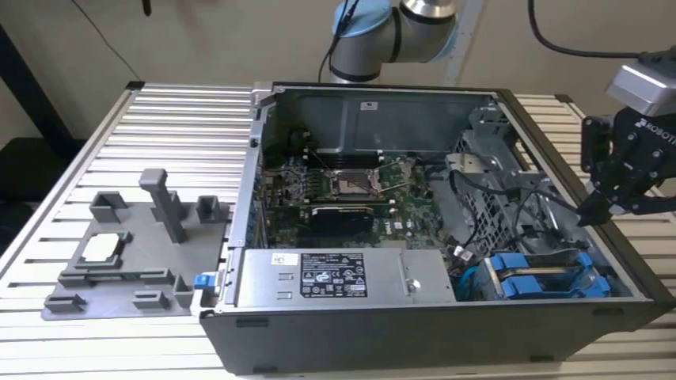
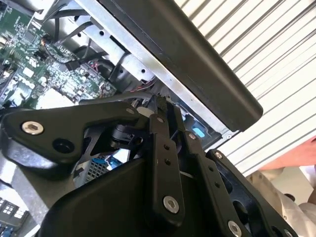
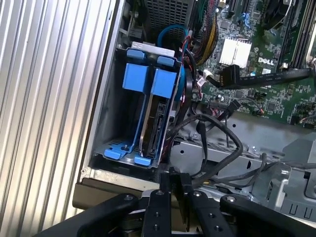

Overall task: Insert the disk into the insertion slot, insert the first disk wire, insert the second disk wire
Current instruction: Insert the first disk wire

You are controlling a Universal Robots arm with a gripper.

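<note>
Inside case [image 1: 423, 336], disk [image 3: 149, 111] seated upright in slot [image 3: 109, 126]; claw [image 3: 176, 178] clenched, likely holding something, nearby, not touching.

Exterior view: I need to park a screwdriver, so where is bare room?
Bare table lies behind the grey fixture, at the exterior view's left of the case. Crowded: cables and the gripper near the disk.
</note>
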